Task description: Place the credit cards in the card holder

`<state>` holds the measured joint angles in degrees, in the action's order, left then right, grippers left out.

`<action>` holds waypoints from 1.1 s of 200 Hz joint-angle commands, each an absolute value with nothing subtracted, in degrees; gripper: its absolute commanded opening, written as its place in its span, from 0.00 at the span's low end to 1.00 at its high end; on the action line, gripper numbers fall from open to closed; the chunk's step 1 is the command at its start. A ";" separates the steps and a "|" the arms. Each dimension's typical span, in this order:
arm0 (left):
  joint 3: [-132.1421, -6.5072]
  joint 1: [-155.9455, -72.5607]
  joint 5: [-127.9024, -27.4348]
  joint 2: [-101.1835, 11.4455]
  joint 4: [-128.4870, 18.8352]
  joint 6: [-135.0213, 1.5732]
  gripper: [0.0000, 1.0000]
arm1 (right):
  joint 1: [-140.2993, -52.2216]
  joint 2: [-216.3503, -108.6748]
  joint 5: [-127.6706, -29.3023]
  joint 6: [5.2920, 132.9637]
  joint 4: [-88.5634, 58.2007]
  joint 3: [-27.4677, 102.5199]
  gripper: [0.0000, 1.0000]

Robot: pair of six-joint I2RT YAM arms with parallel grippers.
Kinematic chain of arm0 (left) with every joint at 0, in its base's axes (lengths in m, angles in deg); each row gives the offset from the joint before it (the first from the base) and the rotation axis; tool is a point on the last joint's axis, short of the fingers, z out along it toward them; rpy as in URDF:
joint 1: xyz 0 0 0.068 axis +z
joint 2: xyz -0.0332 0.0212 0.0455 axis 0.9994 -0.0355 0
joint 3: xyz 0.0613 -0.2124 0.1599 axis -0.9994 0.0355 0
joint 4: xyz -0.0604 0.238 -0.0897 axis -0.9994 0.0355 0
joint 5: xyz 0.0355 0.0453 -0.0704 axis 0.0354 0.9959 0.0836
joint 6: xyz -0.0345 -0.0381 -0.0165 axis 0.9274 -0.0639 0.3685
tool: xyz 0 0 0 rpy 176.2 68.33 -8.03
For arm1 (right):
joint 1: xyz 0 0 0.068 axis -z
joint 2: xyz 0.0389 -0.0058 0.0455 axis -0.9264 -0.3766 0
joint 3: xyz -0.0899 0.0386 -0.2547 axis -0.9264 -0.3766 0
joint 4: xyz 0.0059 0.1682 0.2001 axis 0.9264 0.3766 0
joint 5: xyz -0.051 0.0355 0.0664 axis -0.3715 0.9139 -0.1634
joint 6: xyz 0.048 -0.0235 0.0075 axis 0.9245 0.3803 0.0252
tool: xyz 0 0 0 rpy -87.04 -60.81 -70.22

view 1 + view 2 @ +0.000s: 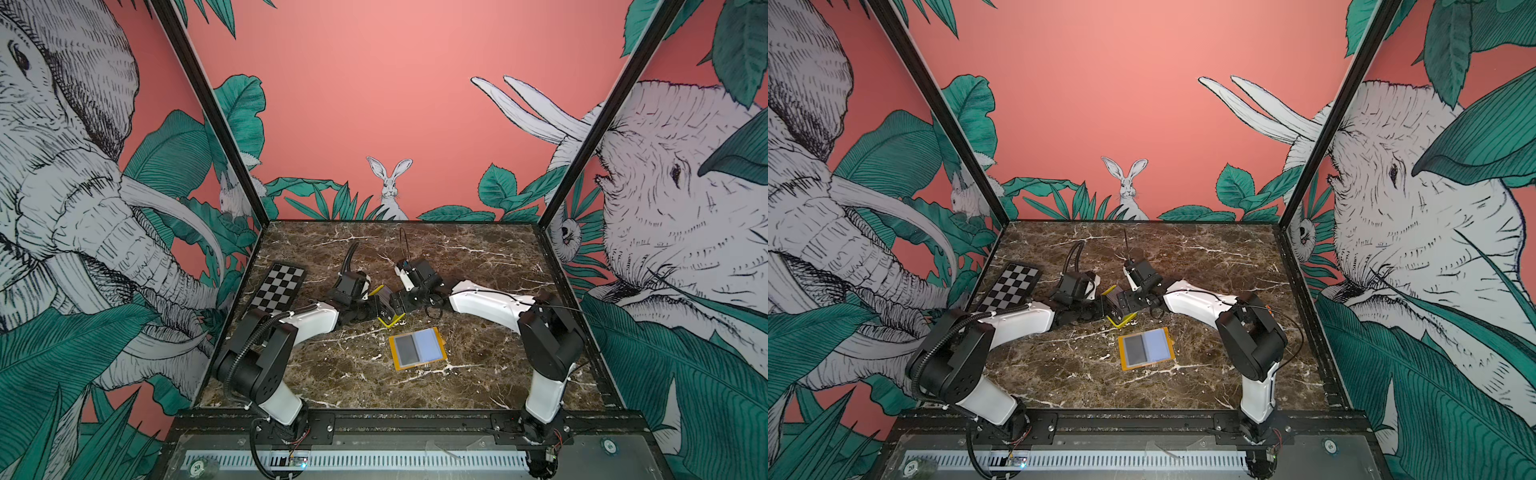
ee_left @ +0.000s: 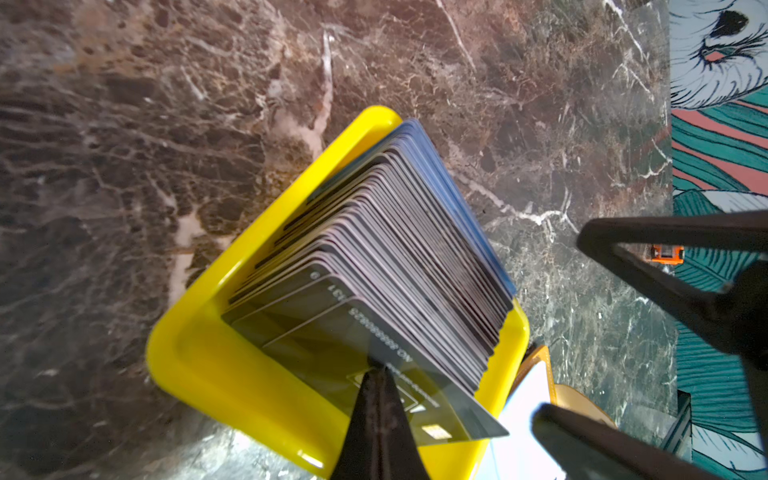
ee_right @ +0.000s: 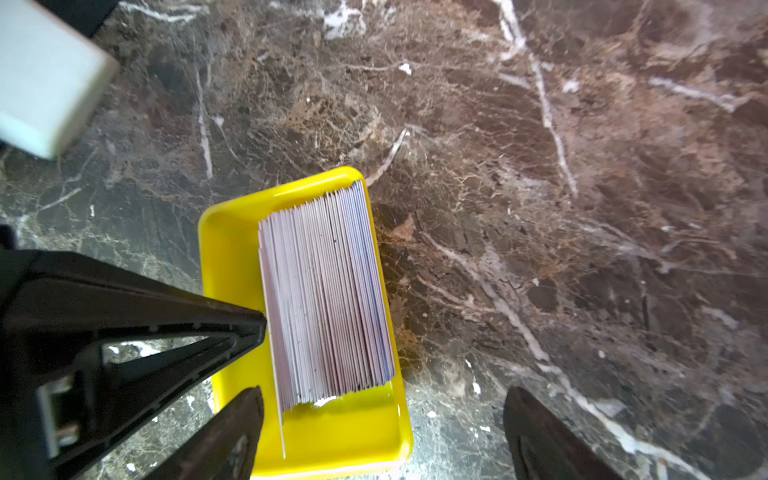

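Front card: white print, upside down in the left wrist view. It reads "NO" followed by a long digit run, roughly 000000823, but it is blurry. A diamond logo and a chip mark lie nearer the gripped end, with no letters legible there.
Card behind: short digit group, roughly "131", the rest hidden.
In both top views the front card shows white letters at mid-table, about "VI", partly covered.
Disc at 7 o'clock in a top view: "20", clear.
Other disc at 5 o'clock: two digits printed sideways, likely "05", not certain.
Right wrist view: nothing readable.
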<state>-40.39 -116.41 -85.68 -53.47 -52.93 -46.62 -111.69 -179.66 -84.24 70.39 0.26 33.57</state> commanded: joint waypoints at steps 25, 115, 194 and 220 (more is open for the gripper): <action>-40.92 -116.18 -86.22 -55.00 -52.23 -45.90 0.06 | -111.48 -174.32 -80.89 73.22 -0.52 30.70 0.80; -39.86 -116.16 -86.42 -54.08 -52.64 -45.89 0.06 | -111.56 -177.79 -70.69 80.06 -2.91 30.78 0.28; -39.68 -116.13 -86.71 -54.31 -53.29 -45.87 0.06 | -112.50 -179.73 -71.35 79.66 -0.37 31.90 0.21; -39.53 -116.13 -86.73 -54.15 -53.42 -45.71 0.06 | -112.65 -180.27 -71.31 79.48 -0.01 32.41 0.19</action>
